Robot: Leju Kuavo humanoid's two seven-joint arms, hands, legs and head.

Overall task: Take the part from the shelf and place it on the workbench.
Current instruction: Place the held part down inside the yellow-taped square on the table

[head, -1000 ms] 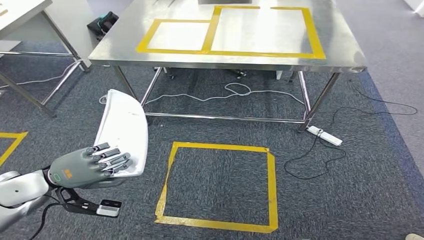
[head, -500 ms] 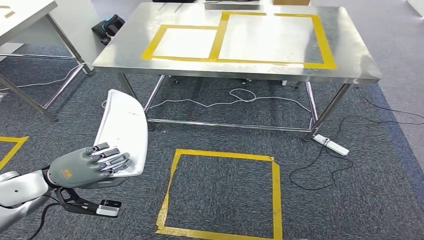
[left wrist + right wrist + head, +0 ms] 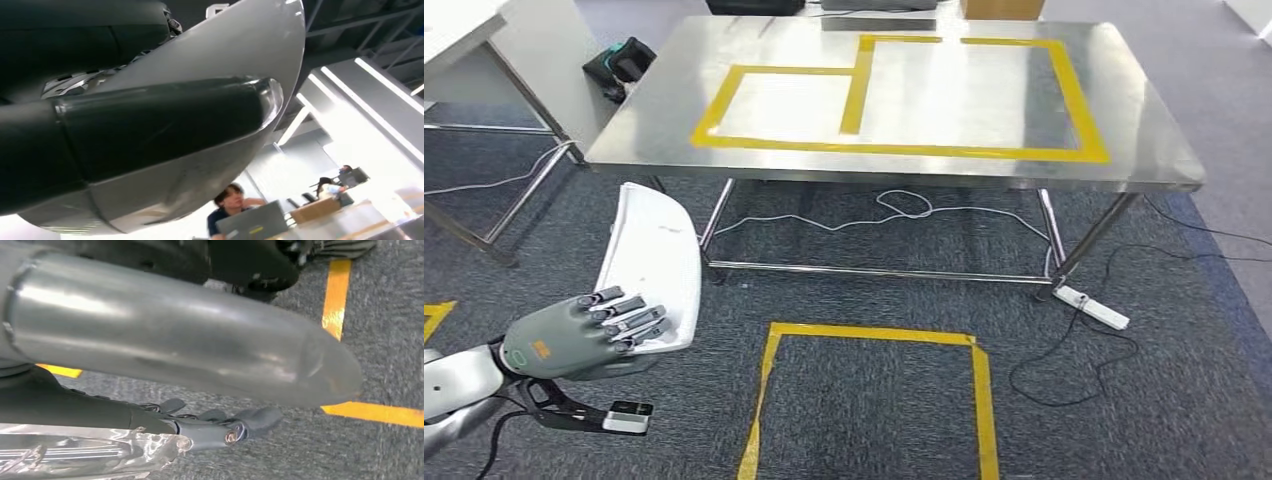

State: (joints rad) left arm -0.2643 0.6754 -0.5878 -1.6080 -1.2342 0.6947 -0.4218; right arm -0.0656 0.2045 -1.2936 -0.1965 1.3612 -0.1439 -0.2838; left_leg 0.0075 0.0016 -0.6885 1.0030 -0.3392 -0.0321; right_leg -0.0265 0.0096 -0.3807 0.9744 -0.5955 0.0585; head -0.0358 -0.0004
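My left hand [image 3: 574,335] holds the part [image 3: 656,262], a white curved shell, at the lower left of the head view, fingers lying across its lower edge. The part stands tilted above the carpet, short of the workbench. In the left wrist view the thick thumb [image 3: 150,125] presses against the part's pale underside [image 3: 235,55]. The workbench [image 3: 1144,130] is a steel table ahead, marked with a small yellow tape frame [image 3: 724,100] and a larger one [image 3: 1084,100]. My right hand [image 3: 215,425] hangs over the carpet in the right wrist view; how its fingers lie is unclear.
A yellow tape square [image 3: 874,333] marks the carpet before the workbench. Cables and a white power strip [image 3: 1094,307] lie by its right legs. A second table [image 3: 464,30] stands at the left, a black device [image 3: 619,62] beside it. A seated person [image 3: 230,200] shows in the left wrist view.
The whole picture has shifted: the camera has moved, and the workbench now shows lower and larger. My left hand holds the part just as before.
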